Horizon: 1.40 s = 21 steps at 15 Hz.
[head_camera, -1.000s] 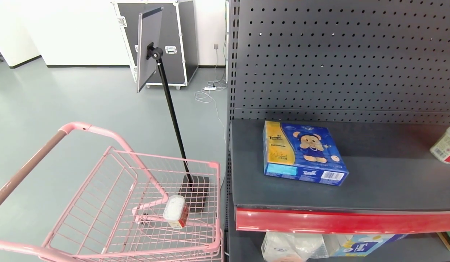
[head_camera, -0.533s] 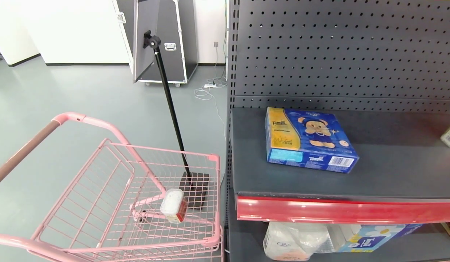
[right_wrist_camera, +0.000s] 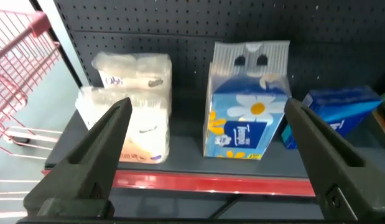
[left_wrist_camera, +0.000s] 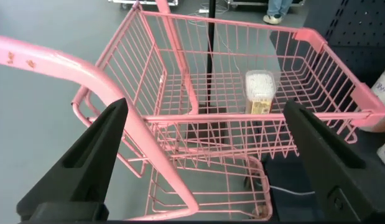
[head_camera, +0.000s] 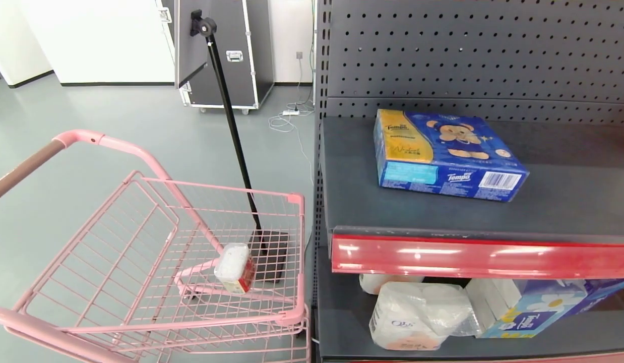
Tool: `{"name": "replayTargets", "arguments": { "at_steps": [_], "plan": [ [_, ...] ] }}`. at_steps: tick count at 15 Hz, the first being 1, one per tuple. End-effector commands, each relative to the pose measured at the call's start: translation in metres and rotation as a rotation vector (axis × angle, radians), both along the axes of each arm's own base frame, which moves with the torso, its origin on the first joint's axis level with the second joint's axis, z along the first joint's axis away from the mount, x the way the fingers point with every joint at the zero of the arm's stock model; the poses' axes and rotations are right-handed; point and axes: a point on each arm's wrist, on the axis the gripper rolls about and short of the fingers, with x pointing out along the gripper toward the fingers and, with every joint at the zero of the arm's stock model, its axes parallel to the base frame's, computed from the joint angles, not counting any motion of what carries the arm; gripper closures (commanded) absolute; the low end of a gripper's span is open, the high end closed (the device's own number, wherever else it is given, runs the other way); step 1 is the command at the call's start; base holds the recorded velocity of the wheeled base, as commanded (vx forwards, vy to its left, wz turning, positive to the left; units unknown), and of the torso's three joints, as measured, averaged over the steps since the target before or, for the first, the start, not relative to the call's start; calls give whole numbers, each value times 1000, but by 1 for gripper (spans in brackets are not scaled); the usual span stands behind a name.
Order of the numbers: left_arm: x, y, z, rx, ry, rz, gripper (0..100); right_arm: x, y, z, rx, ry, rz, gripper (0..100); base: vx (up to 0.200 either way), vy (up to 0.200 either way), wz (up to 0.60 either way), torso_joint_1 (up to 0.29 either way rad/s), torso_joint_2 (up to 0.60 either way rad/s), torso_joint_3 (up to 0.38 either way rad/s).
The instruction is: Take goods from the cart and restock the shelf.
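Standing at 8 o'clock in the head view is a pink wire cart [head_camera: 216,185], parked just beside a dark grey pegboard shelf [head_camera: 569,196] that fills the side from 12 to 4 o'clock. One small tub [head_camera: 235,268] with a whitish top and a red and yellow side rests on the cart's wire floor, near the corner closest to the shelf. On the upper shelf board, at about 2 o'clock, a flat blue tissue box [head_camera: 443,154] with a cartoon bear lies face up, set at a slight angle. Below the red price strip [head_camera: 468,257], the lower shelf holds white tissue packs [head_camera: 418,315] and, just beside them, a blue flower-print pack [head_camera: 523,307]. The left pincer [left_wrist_camera: 206,106] faces the cart with its fingers spread wide, gripping nothing. The right pincer [right_wrist_camera: 209,102] faces the lower shelf, fingers likewise spread and empty, well apart from the packs. A black pole stand [head_camera: 231,126] rises behind the cart at 11 o'clock.
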Motion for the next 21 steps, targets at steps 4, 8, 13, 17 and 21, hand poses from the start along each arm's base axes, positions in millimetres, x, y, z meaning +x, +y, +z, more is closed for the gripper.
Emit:
{"name": "replayTargets", "arguments": {
  "at_steps": [4, 8, 13, 17, 21],
  "plan": [
    [-3, -2, 17, 0, -35, -93, 0, 0, 0, -1, 39, 3, 0, 0, 0, 0, 0, -110, 428, 315],
    [73, -5, 191, -215, 28, -173, 0, 0, 0, -1, 37, 3, 0, 0, 0, 0, 0, -13, 58, 44],
    [154, -14, 171, -169, 314, -187, 0, 0, 0, -1, 39, 3, 0, 0, 0, 0, 0, 0, 0, 0],
    [213, -34, 148, -102, 500, -254, 0, 0, 0, -1, 42, 3, 0, 0, 0, 0, 0, 0, 0, 0],
    [240, -44, 130, -85, 597, -245, 0, 0, 0, -1, 40, 3, 0, 0, 0, 0, 0, 0, 0, 0]
  ]
}}
